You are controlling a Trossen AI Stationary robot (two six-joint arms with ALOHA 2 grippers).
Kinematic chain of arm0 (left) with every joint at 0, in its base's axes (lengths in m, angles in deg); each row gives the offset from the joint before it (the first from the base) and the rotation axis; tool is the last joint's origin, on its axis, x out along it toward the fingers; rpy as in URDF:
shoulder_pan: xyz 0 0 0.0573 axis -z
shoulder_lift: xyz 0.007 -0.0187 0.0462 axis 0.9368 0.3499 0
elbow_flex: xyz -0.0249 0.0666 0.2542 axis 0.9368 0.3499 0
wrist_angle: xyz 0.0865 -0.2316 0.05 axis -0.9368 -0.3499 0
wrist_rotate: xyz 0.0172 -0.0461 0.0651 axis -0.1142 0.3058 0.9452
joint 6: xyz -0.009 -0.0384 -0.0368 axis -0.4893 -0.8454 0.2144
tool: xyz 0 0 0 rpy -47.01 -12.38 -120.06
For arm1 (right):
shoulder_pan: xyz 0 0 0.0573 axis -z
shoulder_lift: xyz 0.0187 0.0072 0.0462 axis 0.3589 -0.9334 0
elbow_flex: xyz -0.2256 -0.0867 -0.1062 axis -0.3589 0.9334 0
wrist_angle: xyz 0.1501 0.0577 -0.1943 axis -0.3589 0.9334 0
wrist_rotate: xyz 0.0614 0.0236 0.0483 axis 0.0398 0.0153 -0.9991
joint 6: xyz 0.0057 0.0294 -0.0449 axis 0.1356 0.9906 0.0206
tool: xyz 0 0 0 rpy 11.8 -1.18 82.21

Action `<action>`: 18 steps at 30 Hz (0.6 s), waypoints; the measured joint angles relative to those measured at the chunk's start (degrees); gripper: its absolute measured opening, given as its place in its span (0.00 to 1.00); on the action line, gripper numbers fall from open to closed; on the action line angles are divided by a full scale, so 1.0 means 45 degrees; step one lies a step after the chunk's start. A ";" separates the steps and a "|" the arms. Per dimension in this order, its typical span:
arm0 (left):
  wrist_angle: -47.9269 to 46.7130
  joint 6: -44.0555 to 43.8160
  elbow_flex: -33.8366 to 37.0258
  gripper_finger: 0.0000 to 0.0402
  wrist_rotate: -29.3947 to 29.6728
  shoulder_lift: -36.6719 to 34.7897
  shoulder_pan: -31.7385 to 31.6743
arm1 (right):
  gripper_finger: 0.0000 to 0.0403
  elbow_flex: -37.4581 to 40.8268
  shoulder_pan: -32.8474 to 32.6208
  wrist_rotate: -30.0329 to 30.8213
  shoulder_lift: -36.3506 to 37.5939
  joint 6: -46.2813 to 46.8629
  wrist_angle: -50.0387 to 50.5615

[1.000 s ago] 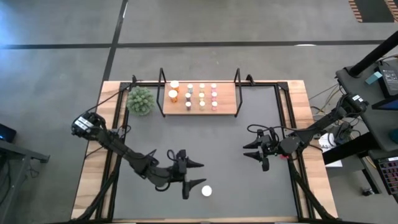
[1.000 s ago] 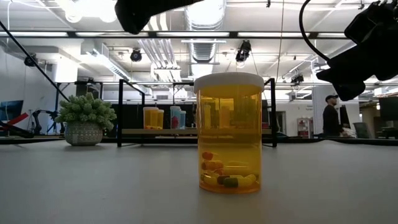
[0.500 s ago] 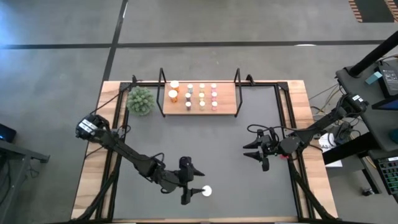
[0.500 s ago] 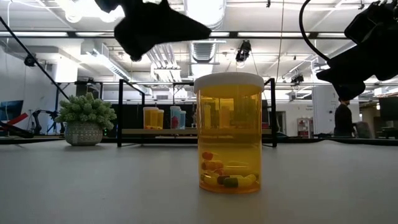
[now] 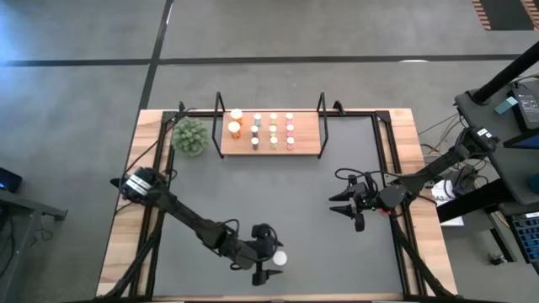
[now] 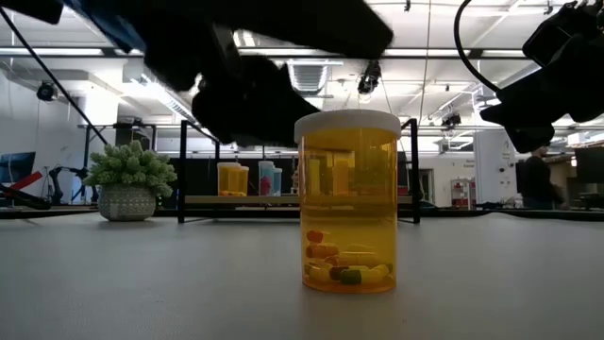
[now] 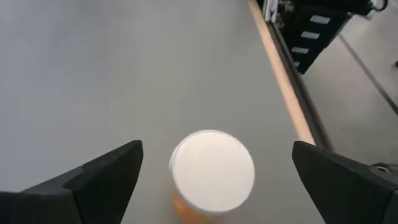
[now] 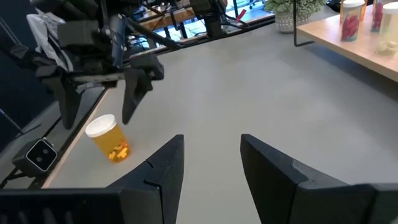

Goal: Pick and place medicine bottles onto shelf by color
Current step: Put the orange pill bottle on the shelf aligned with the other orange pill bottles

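Orange bottle [image 5: 280, 258] with a white cap, standing upright on the dark grey table [image 5: 320, 202] down near the 6 o'clock edge, well apart from everything else. You can see a few coloured pills at its bottom in the low view. My left gripper [image 5: 266, 255] sits right at it, at its 9 o'clock side in the high view, fingers spread wide on either side of the cap and not touching it, so nothing is held. From my left wrist the white cap sits between my two dark fingers [image 7: 93, 180].

My right gripper [image 5: 345, 203] hovers over the table at about 3 o'clock, fingers partly apart with nothing between them, far from the bottle.

The wooden shelf [image 5: 308, 135] is up at 12 o'clock with rows of small bottles [image 5: 273, 130] standing on it and two wider orange ones at its 9 o'clock end. A green plant [image 5: 189, 135] sits just beside the shelf at its 9 o'clock side.
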 joint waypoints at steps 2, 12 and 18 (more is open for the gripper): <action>0.0016 -0.0073 -0.0185 0.99 0.0000 0.0351 0.0000 | 0.37 0.0000 -0.0004 0.0000 0.0000 0.0000 -0.0013; -0.0188 -0.1655 -0.0441 0.99 -0.0142 0.0836 -0.0010 | 0.37 0.0000 -0.0004 0.0000 -0.0005 -0.0001 -0.0020; -0.0607 -0.1758 -0.0436 0.99 0.0054 0.0836 -0.0010 | 0.37 0.0000 -0.0004 0.0000 -0.0005 -0.0002 -0.0014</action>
